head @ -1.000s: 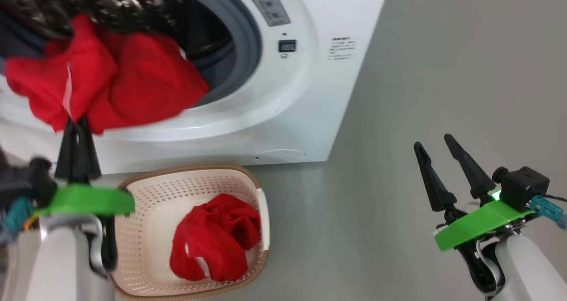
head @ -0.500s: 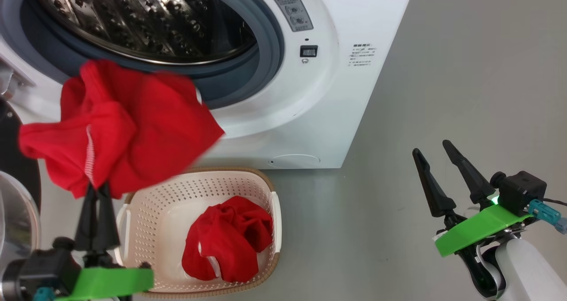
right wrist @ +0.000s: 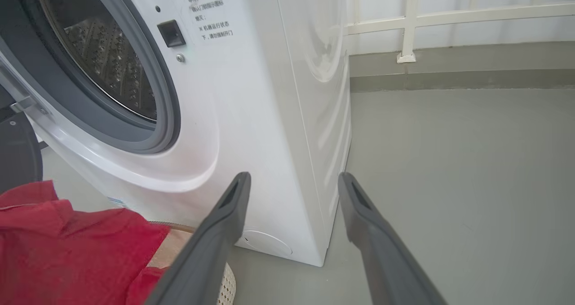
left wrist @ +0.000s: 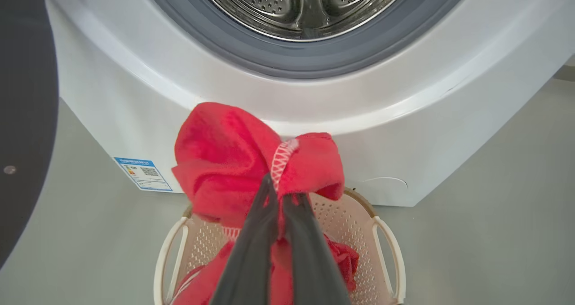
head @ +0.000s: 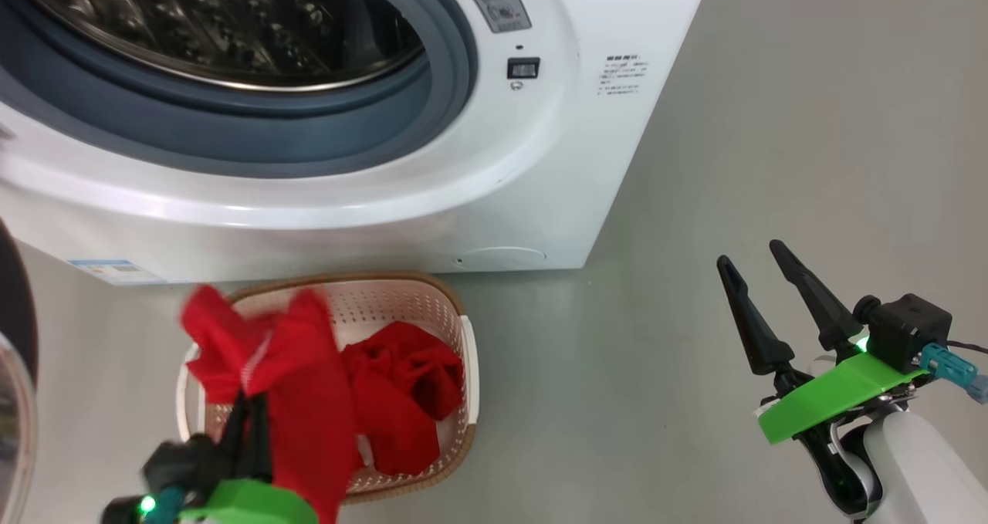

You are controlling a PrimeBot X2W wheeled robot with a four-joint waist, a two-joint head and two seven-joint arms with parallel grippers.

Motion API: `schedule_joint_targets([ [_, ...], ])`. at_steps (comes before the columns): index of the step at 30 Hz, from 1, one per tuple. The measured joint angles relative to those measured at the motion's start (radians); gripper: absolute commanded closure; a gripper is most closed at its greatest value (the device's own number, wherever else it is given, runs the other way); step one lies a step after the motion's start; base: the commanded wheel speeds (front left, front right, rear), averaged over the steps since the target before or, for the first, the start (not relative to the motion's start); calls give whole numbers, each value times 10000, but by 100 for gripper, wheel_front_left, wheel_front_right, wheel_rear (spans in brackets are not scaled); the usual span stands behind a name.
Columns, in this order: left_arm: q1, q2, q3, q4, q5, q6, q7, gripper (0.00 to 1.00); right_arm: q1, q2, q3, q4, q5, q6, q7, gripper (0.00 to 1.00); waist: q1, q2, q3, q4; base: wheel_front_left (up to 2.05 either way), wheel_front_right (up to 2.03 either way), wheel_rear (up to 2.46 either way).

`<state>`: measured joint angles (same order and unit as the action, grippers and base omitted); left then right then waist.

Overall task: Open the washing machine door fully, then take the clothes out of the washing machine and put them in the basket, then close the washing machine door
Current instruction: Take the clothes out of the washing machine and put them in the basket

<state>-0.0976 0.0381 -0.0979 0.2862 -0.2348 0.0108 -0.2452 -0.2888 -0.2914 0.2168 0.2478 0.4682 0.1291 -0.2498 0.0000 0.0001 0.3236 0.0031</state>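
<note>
Door (head: pixel 9 300) open at left edge; drum (head: pixel 231 30) looks empty. One garment (head: pixel 405 389) lies in basket (head: pixel 386 308), lower centre. Left gripper (left wrist: pixel 277 192) clenches second garment (head: pixel 305 385) above it. Right gripper (head: pixel 746 252) spread, idle. Remaining: drop, close door.

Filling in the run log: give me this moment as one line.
stage: unloading | left pincer: shut on red garment, over basket | right pincer: open, empty | other garment: in basket | washing machine door: open
</note>
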Motion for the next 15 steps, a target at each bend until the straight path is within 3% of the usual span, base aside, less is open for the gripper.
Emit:
schedule_joint_targets([
  [5,-1390,-27,-52,2416,25,-328,-29,100,-220,58,-13,-27,-2,0,-2,0,0,0,338,-142,0,0,0],
  [15,-3419,-65,82,5584,245,-784,-40,100,-518,161,-140,-155,-2,0,-2,0,0,0,1133,-535,0,0,0],
])
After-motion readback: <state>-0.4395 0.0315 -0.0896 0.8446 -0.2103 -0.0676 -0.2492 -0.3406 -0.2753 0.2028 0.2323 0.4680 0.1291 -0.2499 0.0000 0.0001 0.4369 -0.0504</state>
